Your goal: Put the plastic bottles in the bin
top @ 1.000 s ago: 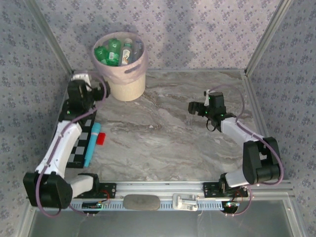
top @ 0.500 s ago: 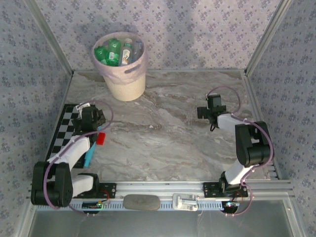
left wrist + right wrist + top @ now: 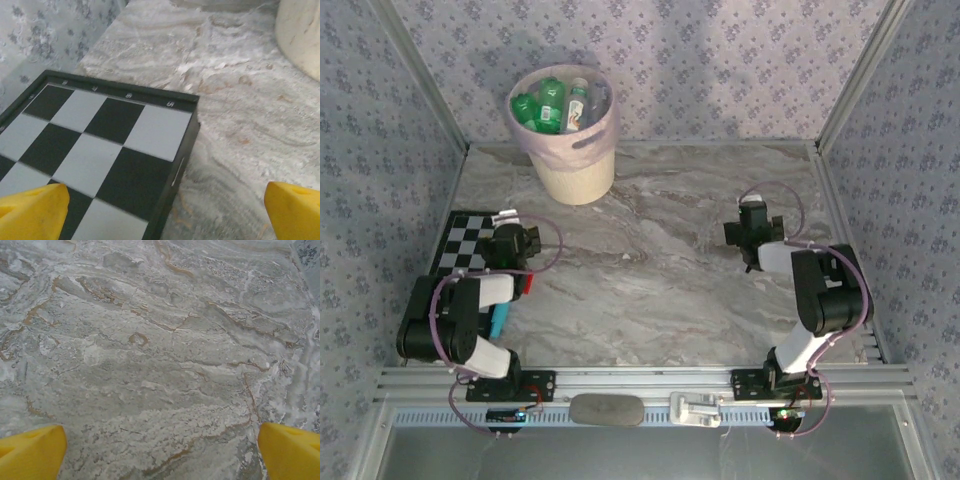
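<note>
The left gripper (image 3: 162, 214) gapes wide and empty over the edge of the chessboard (image 3: 100, 145); the right gripper (image 3: 160, 452), equally wide, hangs over bare marble table (image 3: 150, 340). The plastic bottles (image 3: 552, 105) lie heaped inside the pink bin (image 3: 576, 178) at the back, a little left of centre, so the task looks finished. The next move is probably just to park both arms.

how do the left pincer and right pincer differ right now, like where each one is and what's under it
The left pincer hangs over the checkerboard where its edge meets the marble table; the right pincer hangs over bare marble alone. The left pincer is on the same side of the table as the bin; the right pincer is on the opposite side. Both stand open and hold nothing.
</note>
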